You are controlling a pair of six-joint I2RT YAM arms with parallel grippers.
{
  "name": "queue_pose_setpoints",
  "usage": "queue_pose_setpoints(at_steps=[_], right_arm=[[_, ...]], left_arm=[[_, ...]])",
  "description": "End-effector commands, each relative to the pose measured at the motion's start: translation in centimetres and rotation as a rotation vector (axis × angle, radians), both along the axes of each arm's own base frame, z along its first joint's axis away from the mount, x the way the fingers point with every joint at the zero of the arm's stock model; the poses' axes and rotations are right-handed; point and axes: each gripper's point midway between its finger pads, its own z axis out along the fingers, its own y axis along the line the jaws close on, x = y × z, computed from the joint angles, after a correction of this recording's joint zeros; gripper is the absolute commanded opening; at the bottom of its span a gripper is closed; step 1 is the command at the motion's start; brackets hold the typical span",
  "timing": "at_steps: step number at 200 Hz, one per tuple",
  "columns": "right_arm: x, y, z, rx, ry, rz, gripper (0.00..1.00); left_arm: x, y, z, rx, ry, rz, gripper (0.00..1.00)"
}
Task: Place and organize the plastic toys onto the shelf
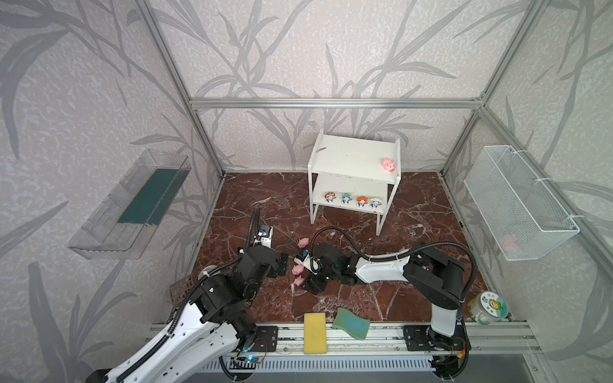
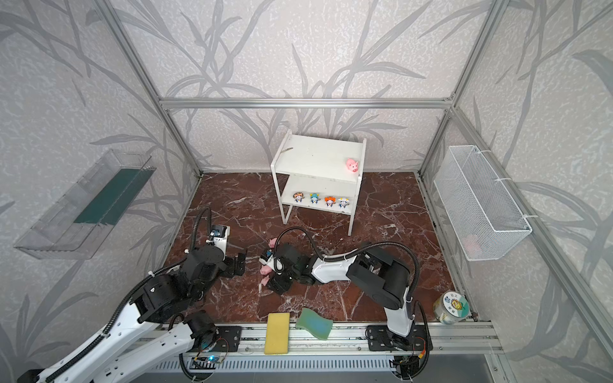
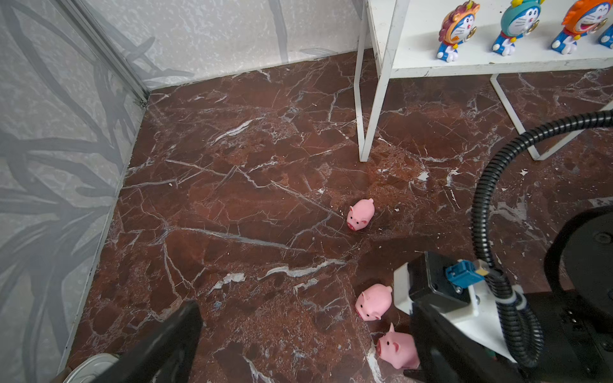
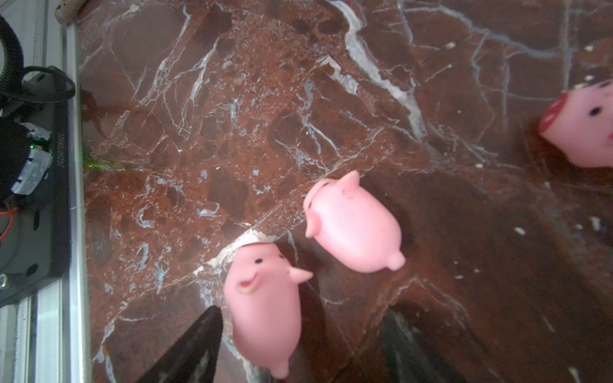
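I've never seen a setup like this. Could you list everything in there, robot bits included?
shelf: one, white, two boards, against the back wall.
figurines: four, orange, blue and white, in a row on the lower board.
shelved pig: one, pink, right end of the top board.
loose pigs: three, pink, on the floor between the arms.
sponges: two, yellow and green, front edge.
jar: one, clear with printed lid, front right corner.
tray: one, clear, left wall.
basket: one, white wire, right wall.
left arm: one, black and white, jaws wide open and empty.
right arm: one, black and white, jaws open, frontmost loose pig between them.
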Motion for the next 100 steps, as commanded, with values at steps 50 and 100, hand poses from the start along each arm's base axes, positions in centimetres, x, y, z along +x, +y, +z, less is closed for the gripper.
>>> queue_pose_setpoints(at_steps=[50, 100], right_arm=[[-1.7, 0.2, -0.4, -0.005, 0.014, 0.062, 0.60], [-1.5, 0.6, -0.4, 0.001, 0.012, 0.063, 0.52]], left_arm=[[0.1, 0.0, -0.3, -0.003, 0.005, 0.002, 0.99], [0.2, -0.1, -0.2, -0.004, 0.003, -0.002, 0.99]])
